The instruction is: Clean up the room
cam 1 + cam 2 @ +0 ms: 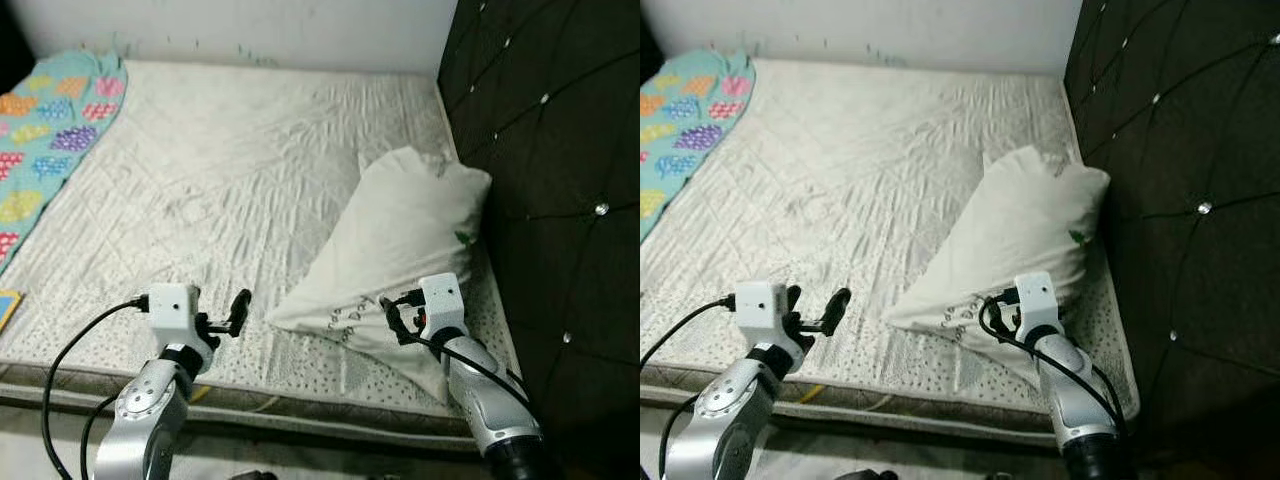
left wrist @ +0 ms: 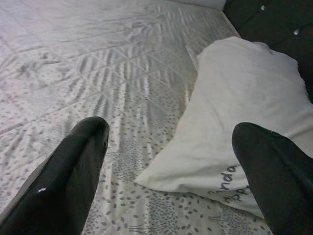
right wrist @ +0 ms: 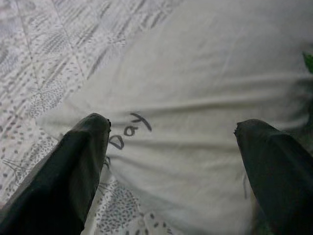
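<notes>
The big bed (image 1: 230, 180) lies in front of both grippers, with its dark headboard (image 1: 560, 200) out past the right one. A bright blanket (image 1: 45, 130) sits far off beyond the left fingers, at the bed's far corner.

The white pillow (image 1: 400, 240) lies crooked, leaning on the headboard. Its low edge, with some writing on it, is right under the right gripper (image 3: 171, 132), whose fingers (image 3: 78, 161) are spread wide and hold nothing. The left gripper (image 2: 171, 147) is wide open too and empty. The pillow's pointed corner is just ahead, between its fingers.

I think the job now is to grab the pillow and set it straight. To do it well, push the right fingers down into the soft edge so they pinch plenty of cloth. The left one could take the corner, so the pillow lifts flat and does not flop.
</notes>
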### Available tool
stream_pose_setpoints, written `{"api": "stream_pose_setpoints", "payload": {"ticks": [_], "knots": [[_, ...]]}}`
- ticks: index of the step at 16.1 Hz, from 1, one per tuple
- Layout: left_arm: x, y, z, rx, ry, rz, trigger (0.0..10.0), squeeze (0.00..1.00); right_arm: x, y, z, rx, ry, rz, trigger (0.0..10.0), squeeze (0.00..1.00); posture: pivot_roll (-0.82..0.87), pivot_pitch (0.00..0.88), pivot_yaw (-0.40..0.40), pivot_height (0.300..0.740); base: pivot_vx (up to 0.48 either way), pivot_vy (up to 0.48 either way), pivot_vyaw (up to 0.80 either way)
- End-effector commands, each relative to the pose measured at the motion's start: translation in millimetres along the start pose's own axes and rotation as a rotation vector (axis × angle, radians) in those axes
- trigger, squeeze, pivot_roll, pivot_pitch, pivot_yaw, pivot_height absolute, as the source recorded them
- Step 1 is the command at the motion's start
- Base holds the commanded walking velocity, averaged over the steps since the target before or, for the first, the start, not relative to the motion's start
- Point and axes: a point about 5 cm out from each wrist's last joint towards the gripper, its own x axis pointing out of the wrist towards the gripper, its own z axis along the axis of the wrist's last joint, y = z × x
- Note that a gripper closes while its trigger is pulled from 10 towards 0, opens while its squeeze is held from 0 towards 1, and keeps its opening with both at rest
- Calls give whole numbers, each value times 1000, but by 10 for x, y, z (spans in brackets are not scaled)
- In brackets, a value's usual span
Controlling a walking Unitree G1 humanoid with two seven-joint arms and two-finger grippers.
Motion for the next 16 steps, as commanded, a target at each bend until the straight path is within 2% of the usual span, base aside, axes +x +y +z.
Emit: {"api": "stream_pose_setpoints", "payload": {"ticks": [1, 4, 7, 8, 11, 16], "knots": [[-5, -47, 2, 7, 11, -9, 10000, 0, -15, -8, 29, 8, -16, -8, 10000, 0, -18, 166, 17, 740, 0, 0, 0], [-45, -112, -12, -12, 18, -16, 10000, 0, -56, 43, 62, 42, -41, 19, 10000, 0, -16, 165, 18, 740, 0, 0, 0], [-64, -135, -6, -28, -9, 4, 10000, 0, -60, 78, 85, 61, -59, 31, 10000, 0, -18, 140, 14, 716, 0, 0, 0], [-47, -146, -1, -33, -18, 9, 10000, 0, -53, 97, 131, 73, -86, 45, 10000, 0, -20, 125, 12, 701, 0, 0, 0], [34, -163, 35, -29, -37, 8, 10000, 0, -20, 102, 216, 71, -119, 58, 10000, 0, -27, 102, 3, 701, 0, 0, 0], [88, -135, 117, -23, -70, 19, 10000, 0, -17, 102, 290, 58, -146, 78, 10000, 0, -37, 116, -4, 701, 0, 0, 0]]}}
